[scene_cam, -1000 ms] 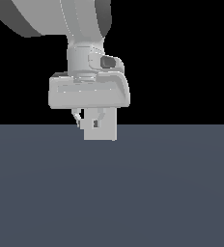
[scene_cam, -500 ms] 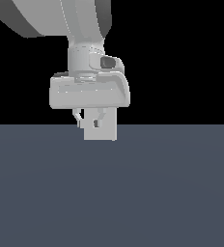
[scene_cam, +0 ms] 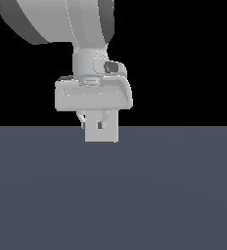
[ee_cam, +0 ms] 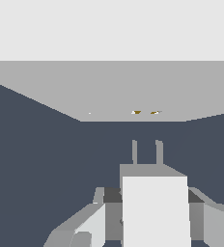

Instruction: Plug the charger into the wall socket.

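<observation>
Claw: my claw is closed on the charger, fingers pressing its two flanks, so the gap is only as wide as the block itself.
Charger: a pale grey block held in my grip, its two prongs sticking out ahead of me toward the wall; in the exterior view it hangs under my hand at the charger, clear of the dark bench.
Bench: dark slate surface running on beneath the charger to the foot of the wall socket.
Wall socket: the grey upright plate stands ahead, apart from the prongs, with two small brownish marks low on it (the holes, I judge).
Step in hand: carrying the charger up to the socket; not yet plugged.
Next move: the marks and prongs look nearly lined up, so I judge a straight, level push forward, with a small sideways trim if they drift.
</observation>
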You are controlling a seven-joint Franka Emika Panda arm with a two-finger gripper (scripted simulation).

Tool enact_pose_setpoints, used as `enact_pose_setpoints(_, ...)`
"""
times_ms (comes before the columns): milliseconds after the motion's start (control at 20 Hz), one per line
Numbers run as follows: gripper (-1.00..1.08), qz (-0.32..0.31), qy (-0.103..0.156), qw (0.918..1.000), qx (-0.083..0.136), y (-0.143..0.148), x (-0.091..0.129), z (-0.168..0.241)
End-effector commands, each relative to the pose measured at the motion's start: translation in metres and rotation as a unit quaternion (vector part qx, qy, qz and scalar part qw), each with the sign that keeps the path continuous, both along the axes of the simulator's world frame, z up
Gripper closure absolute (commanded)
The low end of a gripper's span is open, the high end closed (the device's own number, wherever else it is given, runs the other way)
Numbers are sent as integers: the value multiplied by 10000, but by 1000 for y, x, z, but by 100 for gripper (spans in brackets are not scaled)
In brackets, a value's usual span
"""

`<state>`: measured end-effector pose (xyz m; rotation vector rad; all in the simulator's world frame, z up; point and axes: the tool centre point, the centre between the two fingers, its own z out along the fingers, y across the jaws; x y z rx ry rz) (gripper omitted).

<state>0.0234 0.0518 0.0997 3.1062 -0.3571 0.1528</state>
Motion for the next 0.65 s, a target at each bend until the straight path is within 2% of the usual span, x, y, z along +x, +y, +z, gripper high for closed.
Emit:
enact_pose_setpoints(0,108,-1,-2,10000,0,-2,9,0)
enact_pose_setpoints(300,108,-1,-2,10000,0,-7,27,0)
enact_pose_setpoints(600,108,-1,-2,10000,0,-7,32,0)
